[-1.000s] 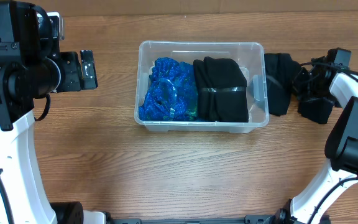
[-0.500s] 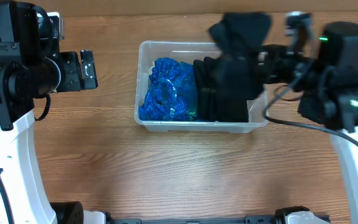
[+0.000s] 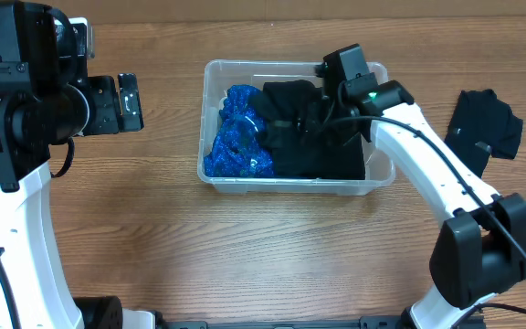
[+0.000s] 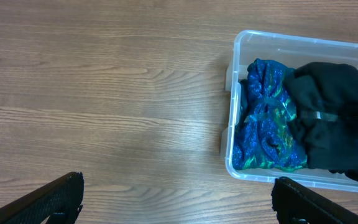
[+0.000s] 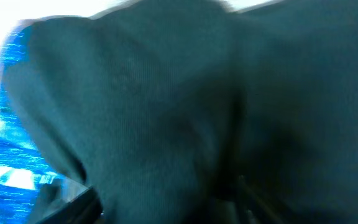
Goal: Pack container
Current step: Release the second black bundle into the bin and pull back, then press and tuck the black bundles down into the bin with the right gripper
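The container mid-surface holds a blue cloth and black clothes that bury the right gripper, its state untellable, with another black garment to its right and the spread-open left gripper to its left.

clear plastic container, rectangular with rounded corners and a thick rim, upright and open-topped, mid-way across the wooden table, holding crumpled blue cloth beside black cloth
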Robot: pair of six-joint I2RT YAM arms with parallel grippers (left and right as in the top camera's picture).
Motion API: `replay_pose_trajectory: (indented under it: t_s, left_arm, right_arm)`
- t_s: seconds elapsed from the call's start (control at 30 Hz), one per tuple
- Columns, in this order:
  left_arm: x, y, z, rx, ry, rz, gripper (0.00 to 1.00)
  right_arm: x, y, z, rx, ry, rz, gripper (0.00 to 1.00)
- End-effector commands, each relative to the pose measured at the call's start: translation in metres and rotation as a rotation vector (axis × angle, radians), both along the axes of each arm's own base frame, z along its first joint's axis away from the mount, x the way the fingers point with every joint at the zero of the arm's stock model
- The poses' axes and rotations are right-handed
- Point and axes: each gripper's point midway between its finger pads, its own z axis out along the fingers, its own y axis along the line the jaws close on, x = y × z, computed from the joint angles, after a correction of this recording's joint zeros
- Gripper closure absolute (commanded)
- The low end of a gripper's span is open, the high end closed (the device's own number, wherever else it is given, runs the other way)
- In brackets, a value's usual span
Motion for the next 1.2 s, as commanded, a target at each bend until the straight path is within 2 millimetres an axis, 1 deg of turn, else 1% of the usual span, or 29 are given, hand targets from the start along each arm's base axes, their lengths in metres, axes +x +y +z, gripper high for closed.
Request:
replay_pose_trajectory:
  t_s: [0.0,0.03,0.07,0.1,0.13,0.17,0.2,0.27,0.37,0.4,0.43,0.47,0.53,0.6,0.67,0.7,0.73,0.77,0.8,0.83,0.9,0.93,0.97,1.0,1.03,1.07,1.1,1.13,1.17]
  left_arm:
    - [-0.001,0.003,0.001,0.002,-0.002,0.019,0.0]
    - [-0.001,0.003,0.001,0.002,-0.002,0.019,0.0]
    - [-0.001,0.003,0.001,0.002,-0.001,0.019,0.0]
    - [-0.001,0.003,0.001,0.002,-0.002,0.019,0.0]
    - [-0.001,0.003,0.001,0.002,-0.001,0.019,0.0]
    - [-0.001,0.003,0.001,0.002,-0.002,0.019,0.0]
    - [-0.001,0.003,0.001,0.002,-0.002,0.019,0.0]
    - [-0.001,0.003,0.001,0.002,-0.002,0.019,0.0]
    - [-0.001,0.003,0.001,0.002,-0.002,0.019,0.0]
    - [-0.001,0.003,0.001,0.002,-0.002,0.019,0.0]
    - [-0.001,0.003,0.001,0.002,-0.002,0.019,0.0]
    - [-0.001,0.003,0.001,0.002,-0.002,0.019,0.0]
    - [-0.001,0.003,0.001,0.002,-0.002,0.019,0.0]
    - [-0.001,0.003,0.001,0.002,-0.002,0.019,0.0]
    - [-0.001,0.003,0.001,0.002,-0.002,0.019,0.0]
    - [-0.001,0.003,0.001,0.002,-0.002,0.019,0.0]
    - [-0.001,0.003,0.001,0.002,-0.002,0.019,0.0]
    - [-0.001,0.003,0.001,0.002,-0.002,0.019,0.0]
    - [-0.001,0.003,0.001,0.002,-0.002,0.019,0.0]
    - [-0.001,0.003,0.001,0.002,-0.002,0.019,0.0]
    - [-0.001,0.003,0.001,0.002,-0.002,0.019,0.0]
    - [-0.001,0.003,0.001,0.002,-0.002,0.019,0.0]
    - [-0.001,0.003,0.001,0.002,-0.002,0.019,0.0]
    - [-0.001,0.003,0.001,0.002,-0.002,0.019,0.0]
    - [-0.001,0.003,0.001,0.002,-0.002,0.019,0.0]
    - [-0.001,0.003,0.001,0.002,-0.002,0.019,0.0]
    - [-0.001,0.003,0.001,0.002,-0.002,0.019,0.0]
    - [-0.001,0.003,0.001,0.002,-0.001,0.019,0.0]
    - [-0.001,0.003,0.001,0.002,-0.002,0.019,0.0]
  right_arm:
    - [0.021,-0.067,0.085,-0.086,-0.195,-0.175,0.31]
    - [0.019,-0.084,0.104,-0.083,-0.22,-0.211,0.25]
    - [0.017,-0.1,0.116,-0.084,-0.239,-0.242,0.2]
    - [0.013,-0.126,0.127,-0.086,-0.255,-0.298,0.13]
    - [0.01,-0.151,0.131,-0.089,-0.251,-0.355,0.08]
    - [0.008,-0.176,0.129,-0.089,-0.233,-0.396,0.05]
    - [0.005,-0.208,0.122,-0.09,-0.202,-0.461,0.04]
    - [0.002,-0.246,0.11,-0.099,-0.168,-0.551,0.03]
    - [-0.002,-0.309,0.081,-0.084,-0.095,-0.69,0.02]
    - [-0.004,-0.334,0.063,-0.089,-0.054,-0.742,0.02]
    - [-0.005,-0.351,0.045,-0.097,-0.016,-0.76,0.02]
    - [-0.006,-0.364,0.027,-0.103,0.017,-0.767,0.02]
    - [-0.007,-0.388,-0.02,-0.095,0.107,-0.805,0.02]
    - [-0.007,-0.399,-0.056,-0.087,0.172,-0.822,0.02]
    - [-0.01,-0.405,-0.086,-0.077,0.229,-0.831,0.02]
    - [-0.01,-0.403,-0.1,-0.058,0.252,-0.826,0.02]
    - [-0.005,-0.397,-0.108,-0.02,0.251,-0.781,0.04]
    - [0.0,-0.389,-0.114,0.022,0.24,-0.729,0.09]
    - [0.005,-0.382,-0.119,0.055,0.237,-0.707,0.18]
    - [0.006,-0.38,-0.121,0.061,0.239,-0.703,0.28]
    - [0.005,-0.377,-0.125,0.063,0.255,-0.697,0.69]
    - [0.004,-0.374,-0.124,0.072,0.261,-0.694,0.78]
    - [0.003,-0.371,-0.12,0.084,0.264,-0.69,0.82]
    - [0.001,-0.366,-0.106,0.105,0.259,-0.683,0.88]
    - [0.001,-0.358,-0.09,0.131,0.242,-0.668,0.88]
    - [0.003,-0.348,-0.07,0.163,0.213,-0.647,0.88]
    - [0.006,-0.327,-0.034,0.218,0.16,-0.601,0.89]
    - [0.007,-0.303,0.003,0.261,0.102,-0.543,0.93]
    - [0.004,-0.284,0.029,0.28,0.062,-0.5,0.94]
